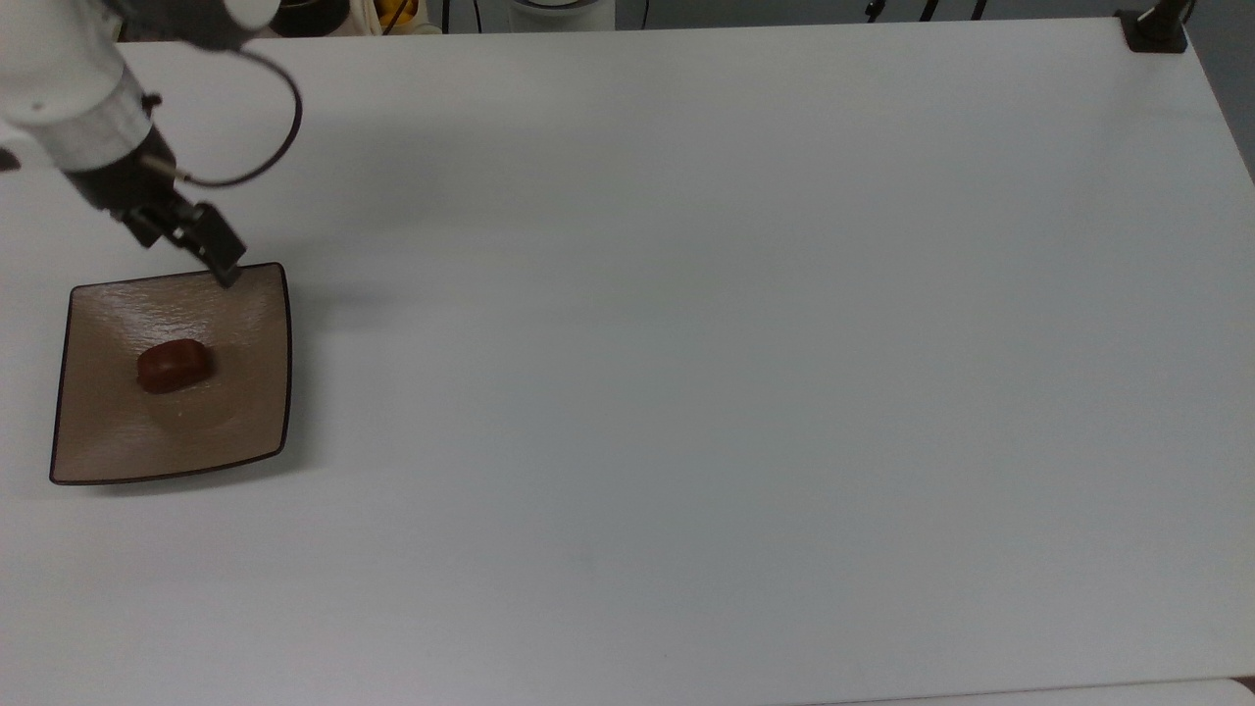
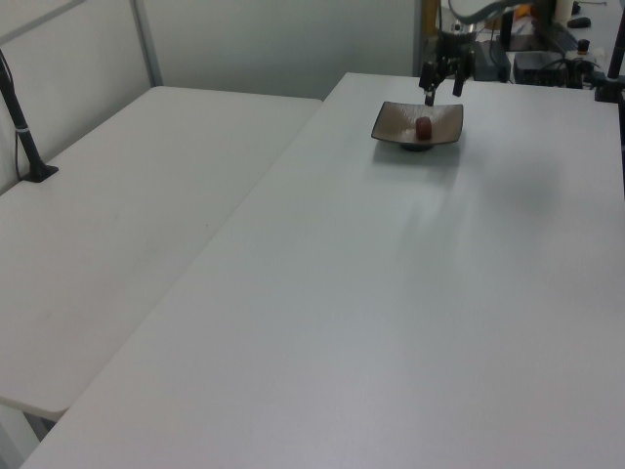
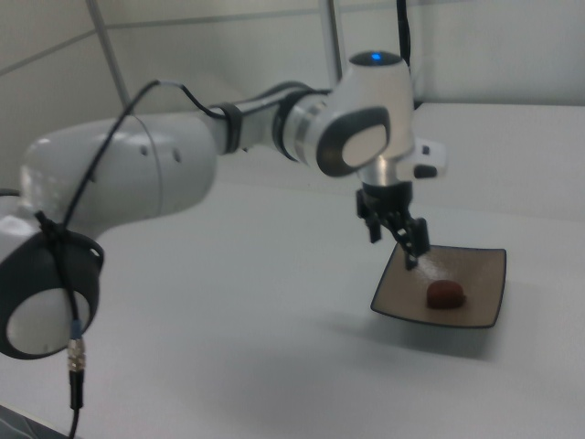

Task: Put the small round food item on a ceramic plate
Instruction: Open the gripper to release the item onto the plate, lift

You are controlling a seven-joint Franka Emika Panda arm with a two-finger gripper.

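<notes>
The small round food item [image 1: 173, 366], a glossy dark reddish-brown lump, lies near the middle of the ceramic plate [image 1: 230, 431], a square tan-brown plate with a thin dark rim, at the top view's left. The left view shows the food item [image 2: 423, 127] on the plate [image 2: 446, 121] at the far end of the table. In the right view the food item [image 3: 446, 294] rests on the plate [image 3: 482, 273]. My gripper [image 1: 191, 257] hangs open and empty above the plate's back edge, apart from the lump. Its fingers are spread in the left view [image 2: 442, 92] and the right view [image 3: 393, 249].
The plate stands on a wide white table [image 1: 686, 343]. A black clamp mount [image 1: 1155, 29] sits at the table's corner in the top view's upper right. A second white table [image 2: 127, 205] with a black post [image 2: 24, 137] adjoins in the left view's left.
</notes>
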